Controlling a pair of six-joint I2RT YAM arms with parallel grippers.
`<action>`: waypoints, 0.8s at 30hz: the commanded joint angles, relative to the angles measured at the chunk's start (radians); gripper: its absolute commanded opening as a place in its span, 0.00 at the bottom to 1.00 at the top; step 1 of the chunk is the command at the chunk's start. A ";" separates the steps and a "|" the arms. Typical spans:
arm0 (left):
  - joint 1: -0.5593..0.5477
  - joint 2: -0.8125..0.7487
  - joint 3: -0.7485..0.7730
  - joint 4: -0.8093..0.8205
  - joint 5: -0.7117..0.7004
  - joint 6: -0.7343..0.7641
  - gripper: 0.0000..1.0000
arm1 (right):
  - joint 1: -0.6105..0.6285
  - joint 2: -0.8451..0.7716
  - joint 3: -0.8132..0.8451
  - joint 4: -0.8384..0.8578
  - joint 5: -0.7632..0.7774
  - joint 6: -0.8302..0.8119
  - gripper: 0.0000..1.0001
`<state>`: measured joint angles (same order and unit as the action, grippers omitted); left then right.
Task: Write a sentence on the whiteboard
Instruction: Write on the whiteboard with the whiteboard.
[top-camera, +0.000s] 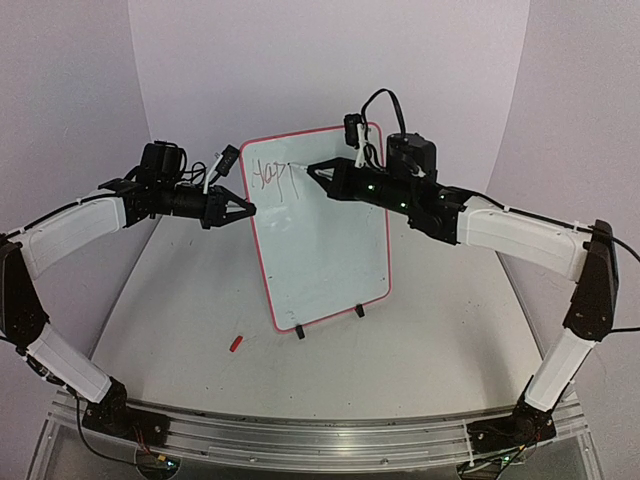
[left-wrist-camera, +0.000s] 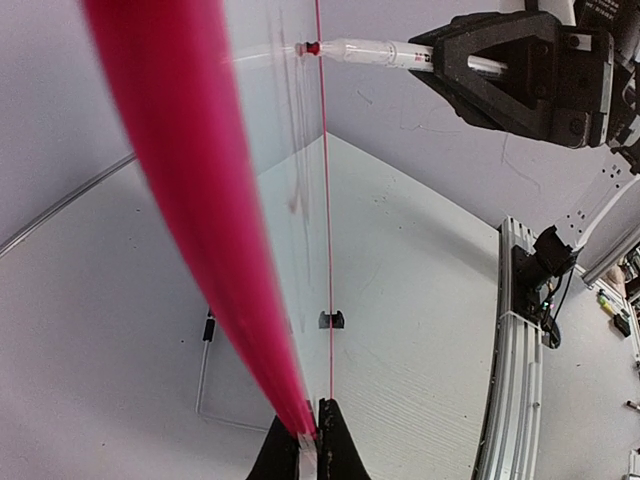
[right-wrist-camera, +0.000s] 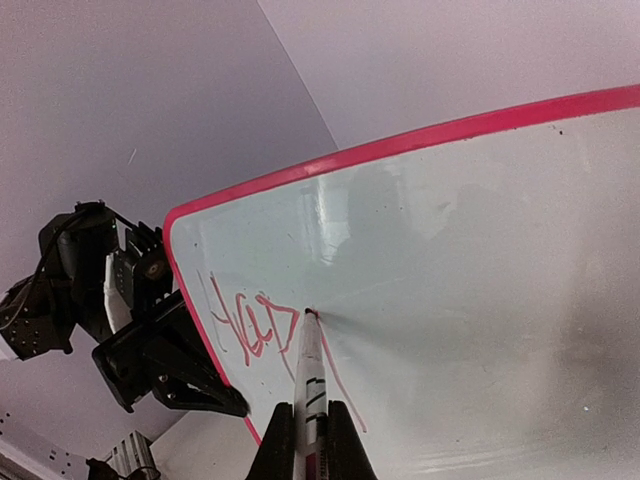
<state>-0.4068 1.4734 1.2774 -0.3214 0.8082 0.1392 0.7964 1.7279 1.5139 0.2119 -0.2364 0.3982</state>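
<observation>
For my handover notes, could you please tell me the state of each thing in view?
whiteboard: propped upright, left rim clamped.
sentence: only first red letters written.
marker: uncapped, tip on the whiteboard.
left gripper: shut on the whiteboard's rim.
right gripper: shut on the marker.
red cap: loose on the table.

Soft, even light fills all three views, shadows faint. Close to the left wrist lens, the red rim of the whiteboard (left-wrist-camera: 232, 250) smears out of focus; wide-angle distortion curves frame edges.
</observation>
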 joint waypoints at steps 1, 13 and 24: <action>-0.033 0.027 -0.018 -0.148 -0.036 0.089 0.00 | -0.002 -0.021 -0.005 0.034 0.113 0.011 0.00; -0.035 0.020 -0.018 -0.150 -0.039 0.090 0.00 | -0.003 -0.061 -0.077 0.033 0.138 0.031 0.00; -0.035 0.019 -0.018 -0.153 -0.044 0.092 0.00 | -0.001 -0.045 -0.066 0.012 0.021 0.025 0.00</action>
<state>-0.4071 1.4727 1.2774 -0.3218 0.8004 0.1343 0.8009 1.6917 1.4452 0.2306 -0.1808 0.4229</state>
